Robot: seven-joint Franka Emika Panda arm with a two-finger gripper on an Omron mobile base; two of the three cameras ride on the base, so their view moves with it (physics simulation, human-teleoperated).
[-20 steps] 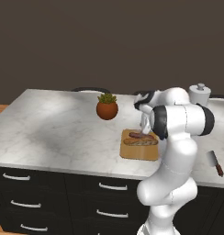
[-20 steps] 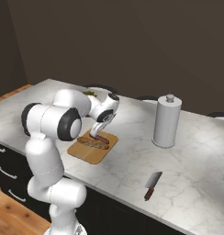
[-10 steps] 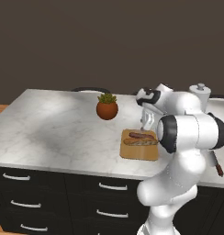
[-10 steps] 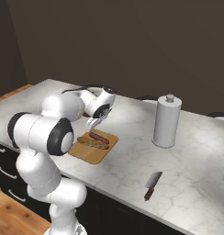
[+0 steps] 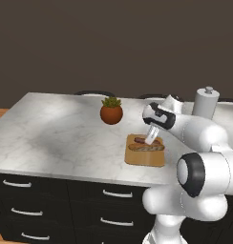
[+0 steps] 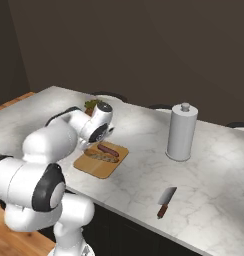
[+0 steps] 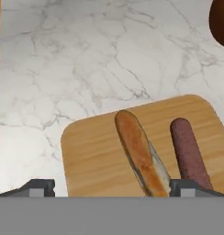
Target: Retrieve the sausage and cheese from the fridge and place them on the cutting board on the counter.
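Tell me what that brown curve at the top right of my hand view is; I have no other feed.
Observer: A small potted plant in a round brown pot, standing on the counter beyond the cutting board.
Operator: Anything else near the board?
Observer: A red-handled knife lies flat on the counter, well off to the board's right.
Operator: And further back?
Observer: A tall white cylinder with a knob stands upright behind the knife.

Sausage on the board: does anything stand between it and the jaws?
Nothing visible does. The open jaws hang just above the cutting board, where the sausage lies bare beside a crusty loaf. The loaf lies alongside it, not over it.
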